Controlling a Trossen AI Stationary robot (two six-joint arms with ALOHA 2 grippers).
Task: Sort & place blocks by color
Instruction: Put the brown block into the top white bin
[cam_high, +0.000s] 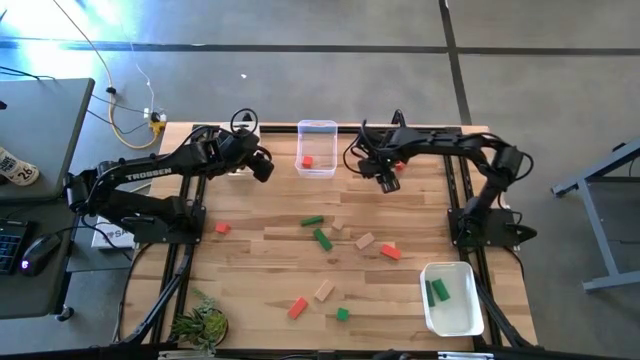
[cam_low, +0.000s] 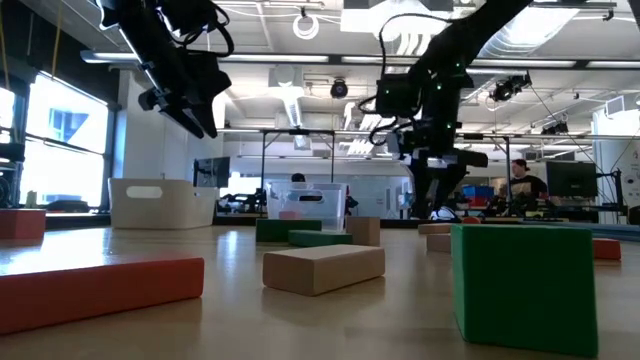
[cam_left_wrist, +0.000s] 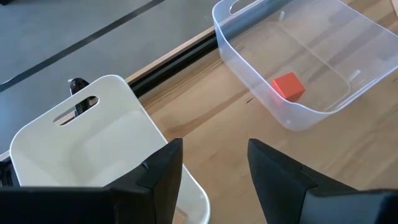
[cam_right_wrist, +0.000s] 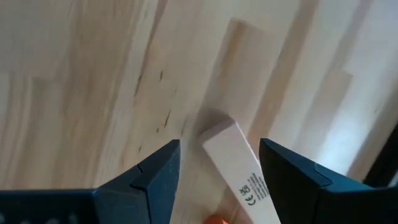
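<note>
Blocks (cam_high: 322, 238) lie loose mid tabletop (cam_high: 260, 290); two green ones sit in the near white tub (cam_high: 452, 298), one red in the far clear tub (cam_high: 316, 148). Left claw (cam_high: 264, 166) spread, empty, by the far white tub (cam_left_wrist: 81, 149). Right claw (cam_high: 386, 178) spread, empty, above a pale block. Likely between picks; next needs reaching a loose block. "TROSSEN" on left arm; CE mark on the pale block below right claw.

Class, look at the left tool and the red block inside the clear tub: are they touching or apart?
Apart. The left wrist view shows the left tool open, with bare table and the clear tub wall between it and the red block.
</note>
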